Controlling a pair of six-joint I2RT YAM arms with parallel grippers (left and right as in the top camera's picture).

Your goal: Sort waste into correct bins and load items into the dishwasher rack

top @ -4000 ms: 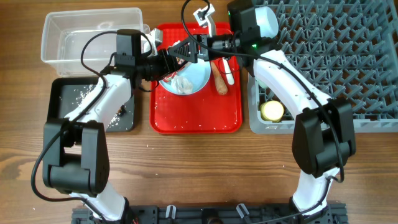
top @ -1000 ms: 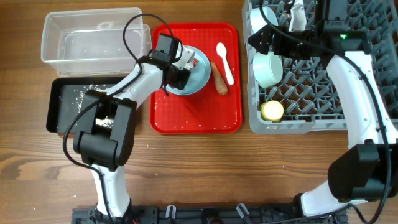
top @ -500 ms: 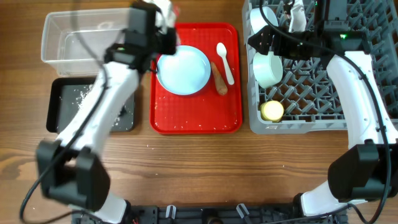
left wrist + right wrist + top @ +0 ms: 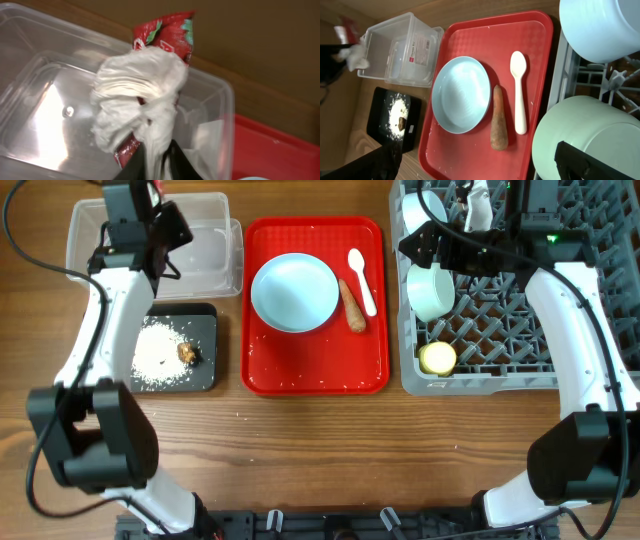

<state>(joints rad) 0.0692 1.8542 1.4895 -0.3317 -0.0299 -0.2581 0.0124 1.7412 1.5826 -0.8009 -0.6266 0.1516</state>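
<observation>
My left gripper [image 4: 150, 192] is shut on the crumpled white tissue [image 4: 140, 95] and the red snack wrapper [image 4: 167, 32], holding both above the clear tub [image 4: 200, 250]. The black tray [image 4: 100, 350] holds the rice crumbs [image 4: 160, 352] and dark lump [image 4: 186, 352]. The light-blue plate [image 4: 295, 292], white spoon [image 4: 362, 280] and carrot stick [image 4: 350, 305] lie on the red tray [image 4: 315, 370]. My right gripper [image 4: 425, 245] is open over the grey rack [image 4: 520, 330], beside the mint bowl [image 4: 430, 290]. The white bowl [image 4: 600, 25] and yellow cup [image 4: 437, 358] sit in the rack.
The red tray lies between the bins and the rack. In the right wrist view my right finger [image 4: 590, 162] overlaps the mint bowl [image 4: 570, 125]. Bare wooden table runs along the front.
My left gripper lifted the tissue and wrapper off the plate and swung left to above the clear tub. The plate is now bare. The right arm has not moved in the last second.
</observation>
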